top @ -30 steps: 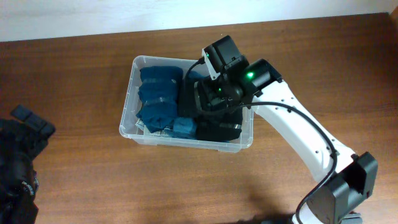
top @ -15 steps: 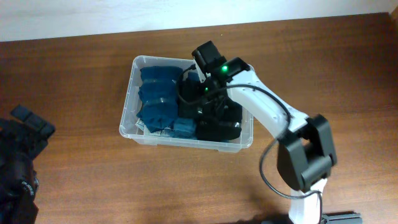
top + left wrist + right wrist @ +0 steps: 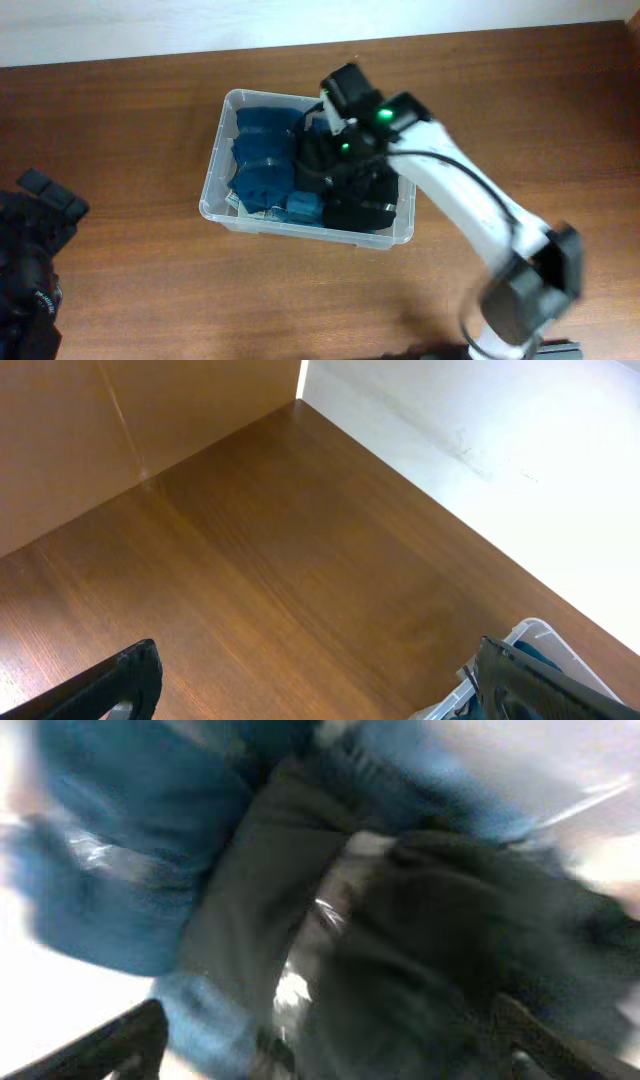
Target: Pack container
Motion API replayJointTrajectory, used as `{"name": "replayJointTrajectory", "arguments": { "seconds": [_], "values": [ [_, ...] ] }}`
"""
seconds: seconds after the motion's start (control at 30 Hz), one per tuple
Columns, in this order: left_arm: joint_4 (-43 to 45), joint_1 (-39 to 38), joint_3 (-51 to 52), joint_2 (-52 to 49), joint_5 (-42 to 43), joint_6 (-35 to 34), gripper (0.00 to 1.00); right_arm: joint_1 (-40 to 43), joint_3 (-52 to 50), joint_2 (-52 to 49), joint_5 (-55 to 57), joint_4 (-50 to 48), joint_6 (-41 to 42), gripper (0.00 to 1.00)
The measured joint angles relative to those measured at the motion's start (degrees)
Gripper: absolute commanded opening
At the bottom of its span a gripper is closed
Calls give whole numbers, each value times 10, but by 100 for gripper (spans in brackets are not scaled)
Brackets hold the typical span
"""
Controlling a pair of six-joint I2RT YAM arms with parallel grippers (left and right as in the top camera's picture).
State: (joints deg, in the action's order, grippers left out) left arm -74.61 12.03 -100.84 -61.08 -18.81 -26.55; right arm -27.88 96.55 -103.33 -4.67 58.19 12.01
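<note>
The container [image 3: 213, 172] is a clear plastic tub in mid-table; its corner [image 3: 528, 632] also shows in the left wrist view. Blue rolled cloths [image 3: 262, 155] fill its left half and black ones [image 3: 368, 207] its right half. My right gripper [image 3: 335, 160] hangs above the tub over the dark rolls. In the blurred right wrist view its fingers [image 3: 115, 1045] stand wide apart over a dark grey roll [image 3: 400, 940], beside a blue roll [image 3: 130, 860]. My left gripper [image 3: 325, 685] is open over bare table, well left of the tub.
The left arm [image 3: 35, 260] sits at the table's left front edge. The right arm's white link [image 3: 470, 210] crosses from the front right to the tub. A white wall [image 3: 520, 450] borders the table's far side.
The tub has slid a little to the right and turned slightly. The right arm's elbow has swung about while its gripper stayed over the tub. The left arm has not moved.
</note>
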Motion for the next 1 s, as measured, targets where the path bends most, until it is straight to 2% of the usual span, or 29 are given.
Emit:
{"name": "replayJointTrajectory", "arguments": {
  "seconds": [0.33, 0.6, 0.73, 0.87, 1.0],
  "values": [
    [0, 0, 0, 0, 0, 0, 99, 4, 1, 310, 82, 37, -2, 99],
    [0, 0, 0, 0, 0, 0, 99, 4, 1, 438, 259, 56, -2, 98],
    [0, 0, 0, 0, 0, 0, 99, 4, 1, 512, 332, 95, -17, 98],
    [0, 0, 0, 0, 0, 0, 99, 12, 0, 564, 358, 151, -37, 98],
    [0, 0, 0, 0, 0, 0, 99, 93, -42, 605, 336, 140, -46, 99]
  ]
}}
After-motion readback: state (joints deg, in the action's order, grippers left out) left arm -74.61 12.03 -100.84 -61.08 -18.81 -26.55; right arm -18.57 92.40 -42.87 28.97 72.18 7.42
